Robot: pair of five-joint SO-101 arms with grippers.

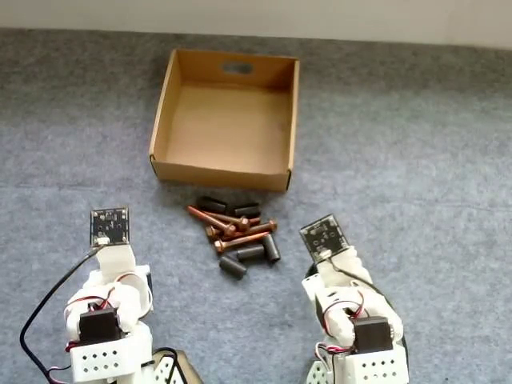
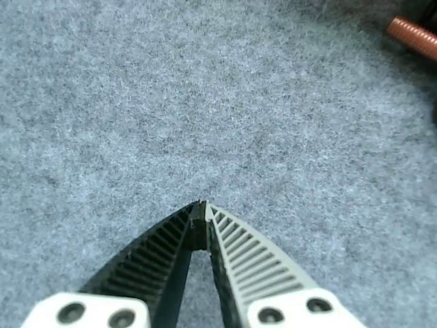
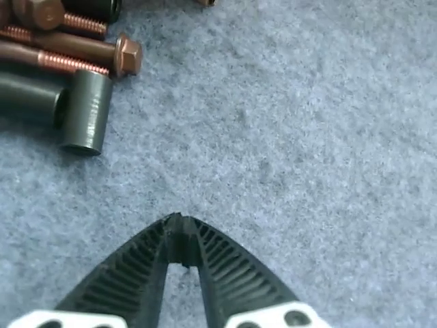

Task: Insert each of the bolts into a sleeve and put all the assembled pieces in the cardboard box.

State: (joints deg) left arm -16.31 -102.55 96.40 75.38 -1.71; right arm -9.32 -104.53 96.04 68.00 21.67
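Assembly is not yet begun. The left claw (image 2: 203, 205) is fully closed, tips touching, with nothing between them. The right claw (image 3: 179, 219) is the same, closed and empty. Both hang low over the grey felt of the desk (image 1: 416, 144).

The bolts (image 1: 232, 226) and the dark sleeves (image 1: 233, 266) lie mixed in one small heap between the two claws and a little ahead of them. It is closer to the right claw. There are perhaps five bolts, but they cross each other, so the count is not sure. The cardboard box (image 1: 220, 174) stands just beyond the heap, farther ahead of both claws, with no piece inside.

To do the first step well, I think the right claw should open wide and take the free sleeve (image 3: 85, 109) that lies nearest in front of it. It should grip across the middle, so both ends of the hole stay open. The left claw can then take a bolt near its head and bring the thread in line with the hole. Pulling a bolt from the top of the heap should disturb the others less.
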